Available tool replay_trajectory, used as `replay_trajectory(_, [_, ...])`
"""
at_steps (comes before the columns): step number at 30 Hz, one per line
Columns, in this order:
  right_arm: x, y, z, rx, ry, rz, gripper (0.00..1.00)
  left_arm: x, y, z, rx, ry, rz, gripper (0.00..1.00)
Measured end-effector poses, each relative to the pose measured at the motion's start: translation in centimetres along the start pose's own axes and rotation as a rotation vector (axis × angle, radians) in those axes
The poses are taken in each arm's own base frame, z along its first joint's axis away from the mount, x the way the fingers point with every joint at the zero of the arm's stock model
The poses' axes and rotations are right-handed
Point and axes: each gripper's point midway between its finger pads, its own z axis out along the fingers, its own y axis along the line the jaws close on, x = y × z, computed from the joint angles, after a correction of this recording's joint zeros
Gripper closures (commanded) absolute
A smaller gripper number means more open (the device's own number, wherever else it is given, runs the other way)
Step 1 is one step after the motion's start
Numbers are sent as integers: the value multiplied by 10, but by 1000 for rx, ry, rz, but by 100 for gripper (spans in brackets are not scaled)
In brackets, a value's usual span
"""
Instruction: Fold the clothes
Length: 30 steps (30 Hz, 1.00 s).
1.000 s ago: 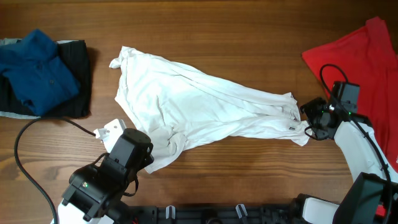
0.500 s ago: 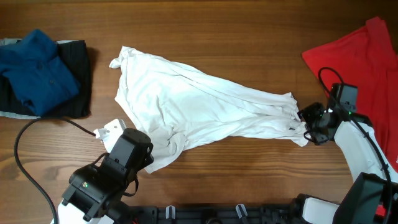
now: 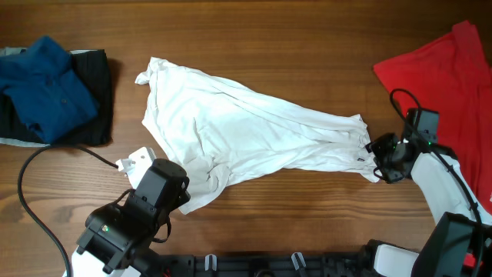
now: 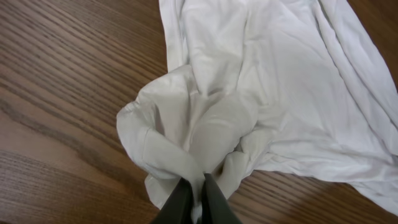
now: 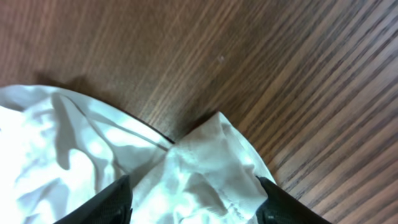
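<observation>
Your L gripper (image 4: 196,198) is pinched tight on a bunched fold of the tee (image 3: 238,131), which lies crumpled at centre of the table (image 3: 307,31). Your R gripper (image 5: 193,202) stands wide, straddling the tee's right corner. Red shirt (image 3: 453,69) lies far right.

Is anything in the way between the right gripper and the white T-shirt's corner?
Nothing visible does. The right gripper stands open, the corner of the crumpled white cloth T-shirt lying between its fingers, with only bare brown wooden table around it.
</observation>
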Motion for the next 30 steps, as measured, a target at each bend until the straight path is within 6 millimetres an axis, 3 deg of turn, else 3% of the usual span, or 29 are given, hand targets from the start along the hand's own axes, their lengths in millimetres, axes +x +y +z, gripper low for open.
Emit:
replay_trajectory(3, [4,-3,3,1,8,1,44,0,0,0,0,0,0,93])
replay_trajectory(6, [4,-2,3,-2,6,-2,53,0,0,0,0,0,0,93])
replay_trajectory(9, [3,-1,4,-6,2,-3,67,0,0,0,0,0,0,93])
replay_trajectory(12, [3,-1,4,-9,5,-7,92,0,0,0,0,0,0,94])
replay_trajectory(13, [3,-1,4,-9,4,-10,96,0,0,0,0,0,0,94])
replay_trajectory(26, [9,-2,2,-8,35,-29,96,0,0,0,-1,-3,0,96])
replay_trajectory(30, [9,3,-20,7,73,-94,96,-4,2,-1,-11,-21,1,96])
